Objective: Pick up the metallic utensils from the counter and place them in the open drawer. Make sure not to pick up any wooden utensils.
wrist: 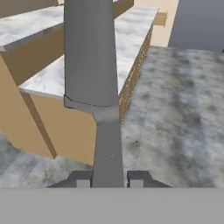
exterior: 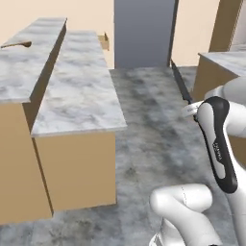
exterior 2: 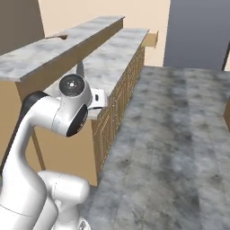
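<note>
My gripper [wrist: 109, 179] is shut on the handle of the knife [wrist: 89, 52], one of the metallic utensils. Its broad dark blade rises straight up the hand view. From the left base the knife [exterior: 180, 81] is a thin dark blade slanting up from the gripper [exterior: 192, 110], held in the air over the floor, right of the counter [exterior: 81, 91]. From the right base the blade tip [exterior 2: 80, 68] pokes up behind the arm's joint. The open drawer [exterior: 104, 41] juts out at the counter's far end, also the drawer [exterior 2: 152, 39] [wrist: 160, 18]. A wooden spoon [exterior: 17, 44] lies on the raised tier.
The marble counter has a higher tier [exterior 2: 54, 49] along its left side and a tan base [exterior: 77, 168]. Grey veined floor [exterior 2: 179, 134] runs alongside it toward a grey doorway [exterior: 143, 33]. Another counter [exterior: 223, 62] stands at the right.
</note>
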Tool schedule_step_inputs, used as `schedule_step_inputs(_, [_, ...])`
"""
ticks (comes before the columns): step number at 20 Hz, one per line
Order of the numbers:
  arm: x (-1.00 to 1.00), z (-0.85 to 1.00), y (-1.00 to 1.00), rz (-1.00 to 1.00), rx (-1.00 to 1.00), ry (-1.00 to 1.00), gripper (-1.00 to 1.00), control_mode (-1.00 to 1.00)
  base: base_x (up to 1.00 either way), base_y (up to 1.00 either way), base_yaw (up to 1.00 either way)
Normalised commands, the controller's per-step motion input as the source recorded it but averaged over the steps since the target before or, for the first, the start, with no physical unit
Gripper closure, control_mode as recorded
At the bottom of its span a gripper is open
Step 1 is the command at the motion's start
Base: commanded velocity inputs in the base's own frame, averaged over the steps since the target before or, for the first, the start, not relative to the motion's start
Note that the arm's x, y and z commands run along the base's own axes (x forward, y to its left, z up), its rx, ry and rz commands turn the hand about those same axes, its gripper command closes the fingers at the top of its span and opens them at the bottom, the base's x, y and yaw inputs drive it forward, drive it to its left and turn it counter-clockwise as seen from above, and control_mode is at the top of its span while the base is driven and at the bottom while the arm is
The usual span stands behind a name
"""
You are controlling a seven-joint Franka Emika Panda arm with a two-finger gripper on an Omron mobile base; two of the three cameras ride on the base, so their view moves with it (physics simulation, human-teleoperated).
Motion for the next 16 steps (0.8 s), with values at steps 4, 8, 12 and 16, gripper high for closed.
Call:
schedule_step_inputs(4, [0.00, 0.00, 0.00, 0.00, 0.00, 0.00, 1.00, 1.00, 0.43, -1.00, 0.41])
schedule_step_inputs(8, [0.00, 0.00, 0.00, 0.00, 0.00, 0.00, 1.00, 1.00, 0.98, -0.85, 0.27])
schedule_step_inputs(12, [0.00, 0.00, 0.00, 0.00, 0.00, 0.00, 1.00, 1.00, 1.00, -0.84, 0.20])
schedule_step_inputs(16, [0.00, 0.00, 0.00, 0.00, 0.00, 0.00, 1.00, 1.00, 1.00, -1.00, 0.23])
